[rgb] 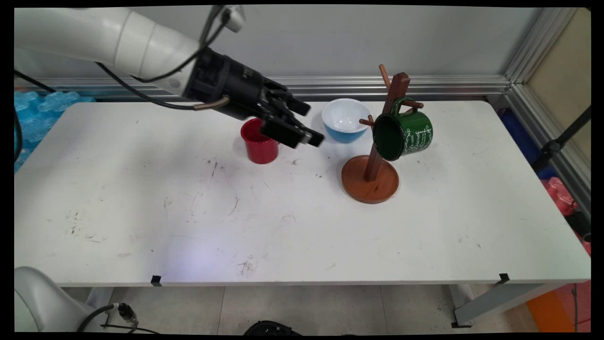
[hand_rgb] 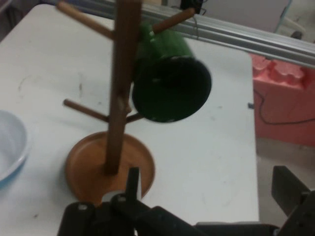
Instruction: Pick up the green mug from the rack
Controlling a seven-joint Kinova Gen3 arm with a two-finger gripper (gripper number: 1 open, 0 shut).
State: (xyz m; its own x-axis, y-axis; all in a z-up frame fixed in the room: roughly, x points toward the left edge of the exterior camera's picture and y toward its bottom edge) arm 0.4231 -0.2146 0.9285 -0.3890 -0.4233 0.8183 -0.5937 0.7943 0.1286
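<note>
Scuffed white worktop (rgb: pixel 302 222) against a grey wall (rgb: pixel 358 38); gripper (rgb: pixel 309 123), fingers apart and empty, left of the mug tree (rgb: pixel 375 156).

On the tabletop (rgb: pixel 141 212), toward the far edge, a cup (rgb: pixel 259 141) stands left of a bowl (rgb: pixel 343 119), the bowl slightly farther back. Right of both and nearer the middle stands a mug tree (rgb: pixel 373 165) on its round base. A mug (rgb: pixel 403 134) hangs on one of its pegs, mouth tilted toward the near edge. The claw (rgb: pixel 306 125) hangs above the tabletop between cup and bowl.
</note>
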